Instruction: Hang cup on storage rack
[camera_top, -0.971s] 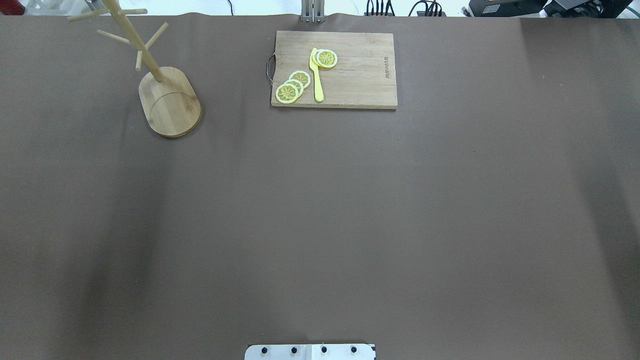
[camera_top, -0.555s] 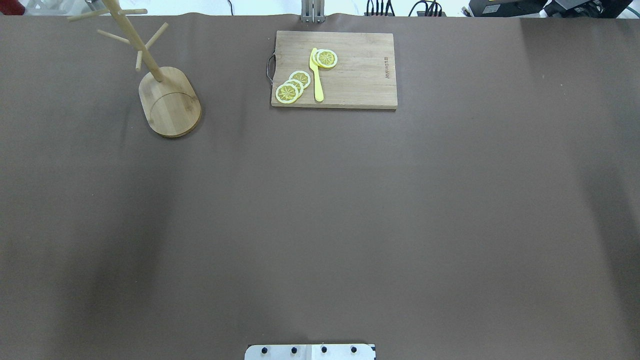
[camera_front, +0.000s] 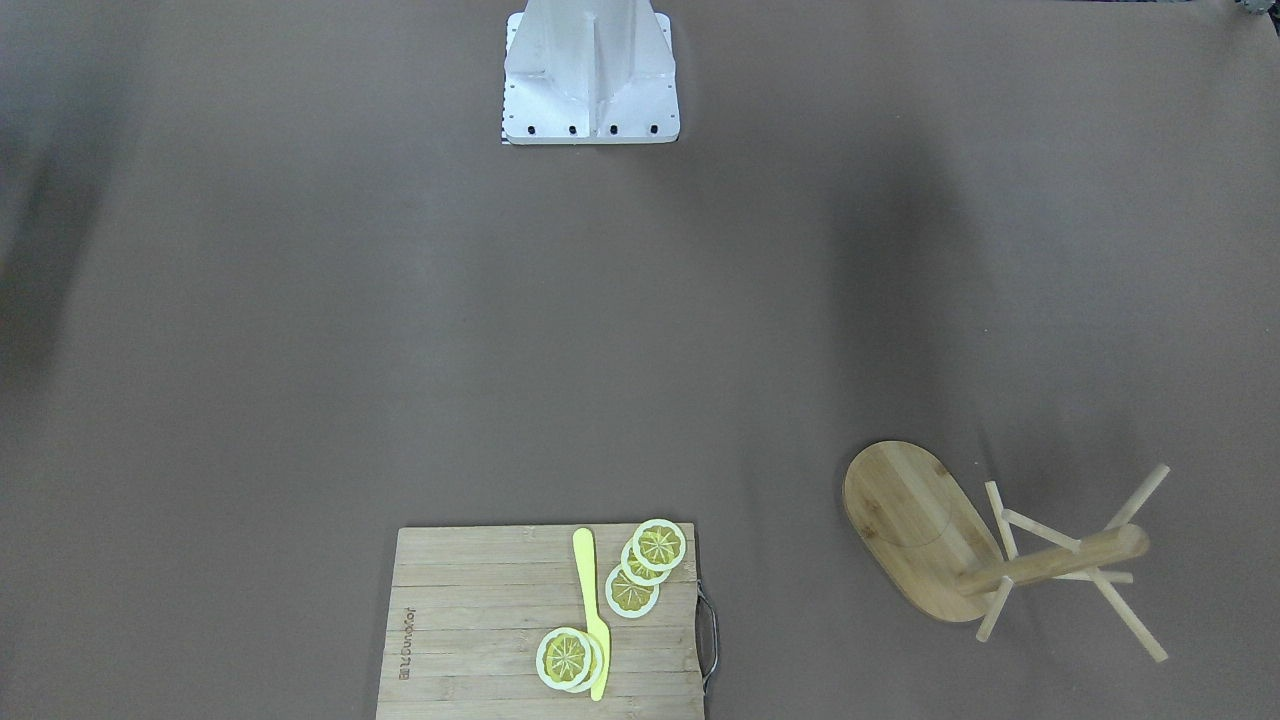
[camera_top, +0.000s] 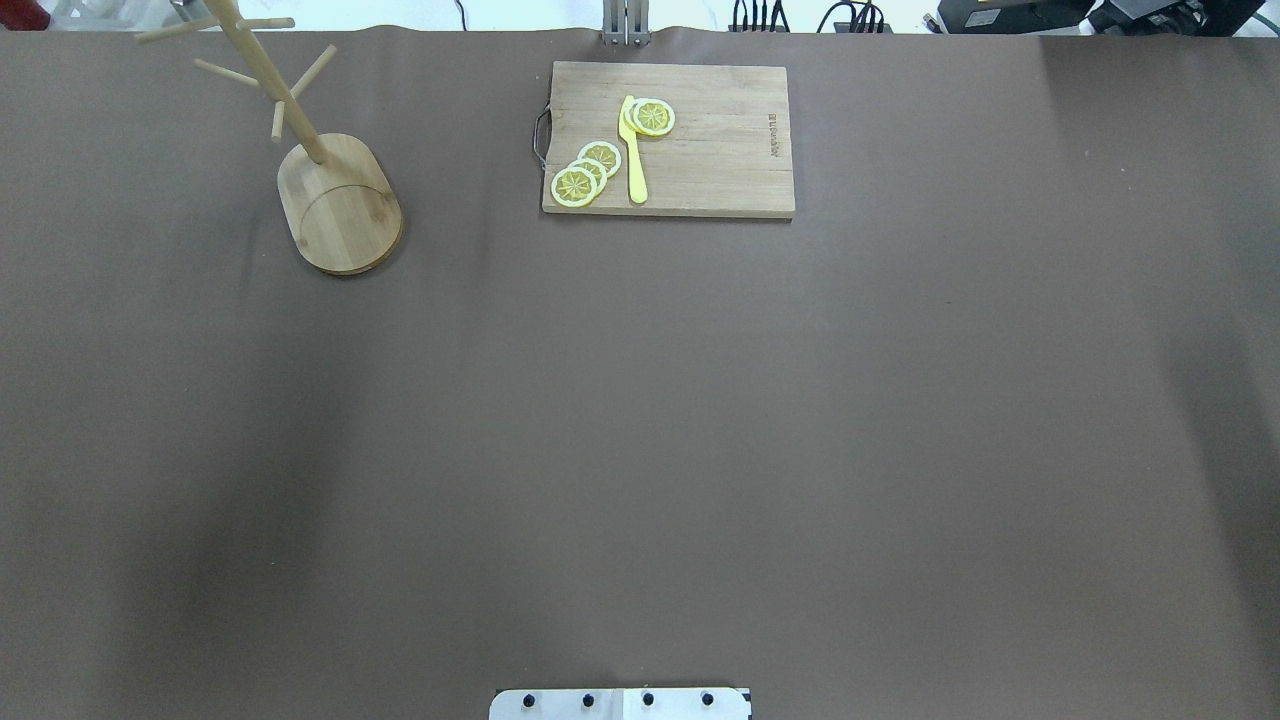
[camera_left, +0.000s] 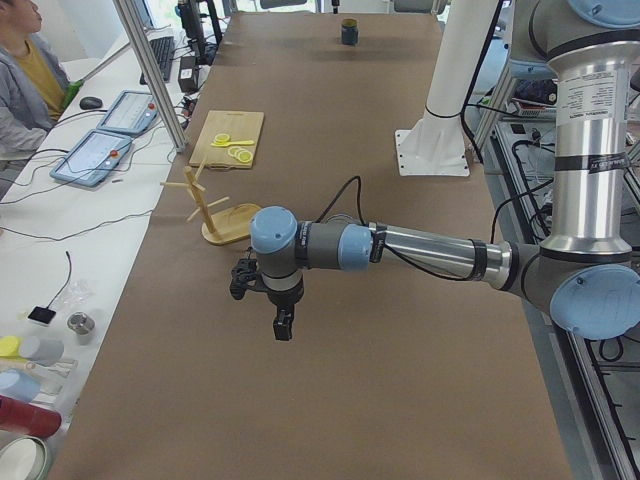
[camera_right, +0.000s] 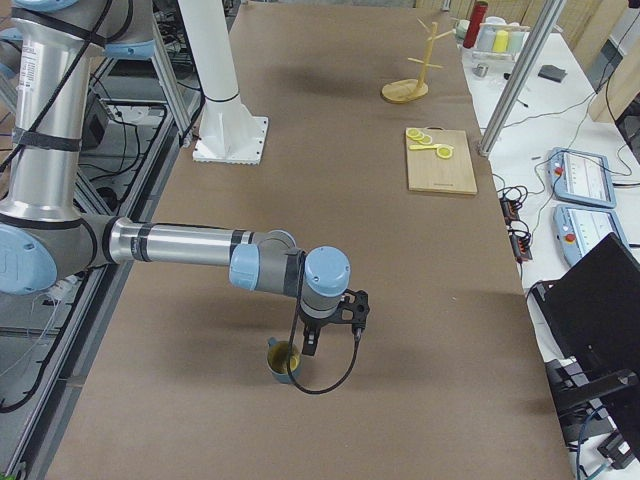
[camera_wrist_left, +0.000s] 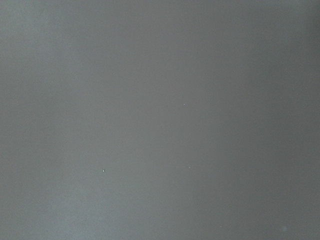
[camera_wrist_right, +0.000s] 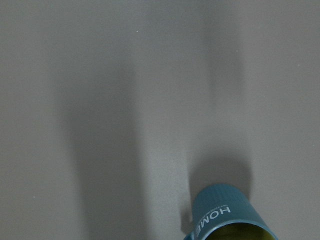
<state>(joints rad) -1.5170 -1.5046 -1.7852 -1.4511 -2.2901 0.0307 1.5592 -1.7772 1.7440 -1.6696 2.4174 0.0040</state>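
Noting cup (camera_right: 283, 362) upright on table (camera_right: 350, 200) at right end, mouth up. Right gripper (camera_right: 309, 347) just above rim; empty, spread impossible to tell. Left gripper (camera_left: 283, 326): same, away from cup. Storage rack (camera_top: 340, 200) well apart, far left. Probably ceramic: rigid, weighty, glaze-slick, breakable; ribbing aids grip. Best hold: wall at rim, loop handle left free.

One dark teal-blue ribbed cylindrical mug (camera_wrist_right: 220, 212) and one light bamboo mug tree (camera_top: 345, 215) are counted. One rectangular slatted wooden cutting board (camera_top: 720, 160) is seen, with five round yellow lemon slices (camera_top: 574, 186) and one yellow plastic knife (camera_top: 634, 160) on it. Two silver robot arms with blue joints (camera_left: 420, 250) are counted.
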